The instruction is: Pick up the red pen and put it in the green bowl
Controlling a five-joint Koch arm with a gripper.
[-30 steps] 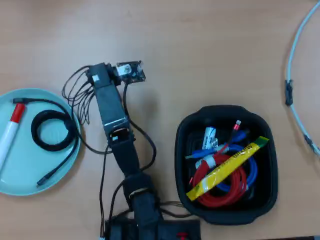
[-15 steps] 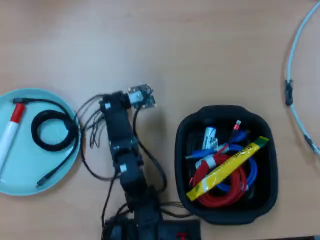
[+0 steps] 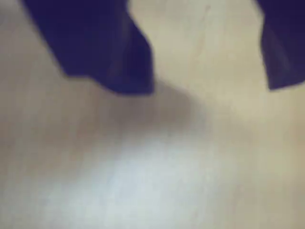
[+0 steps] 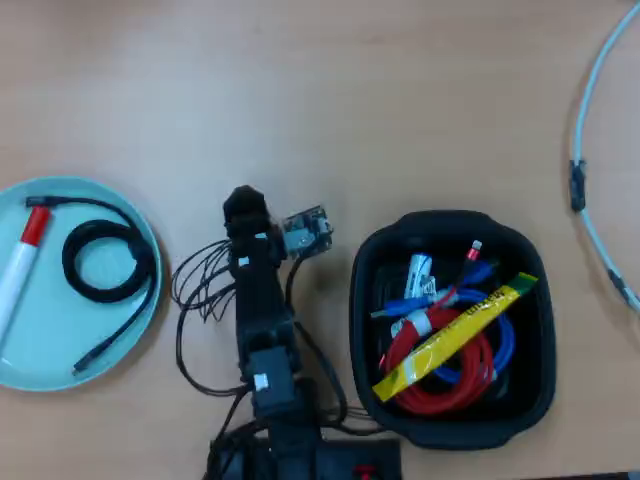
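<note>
In the overhead view the red pen (image 4: pixel 20 266), a white barrel with a red cap, lies inside the green bowl (image 4: pixel 48 345) along its left side. The bowl sits at the table's left edge. My gripper (image 4: pixel 245 205) is over bare wood near the table's middle, well to the right of the bowl. In the wrist view my gripper (image 3: pixel 209 86) shows two dark blue fingers (image 3: pixel 119 57) set wide apart, with only blurred tabletop between them. It is open and holds nothing.
A coiled black cable (image 4: pixel 100 260) lies in the bowl beside the pen. A black rounded tub (image 4: pixel 452 425) at the right holds red and blue cables and a yellow strip (image 4: pixel 455 335). A pale cable (image 4: pixel 590 100) arcs along the right edge.
The arm has swung right, away from the bowl, and folded back toward its base. The pen and the cable in the bowl have not moved.
</note>
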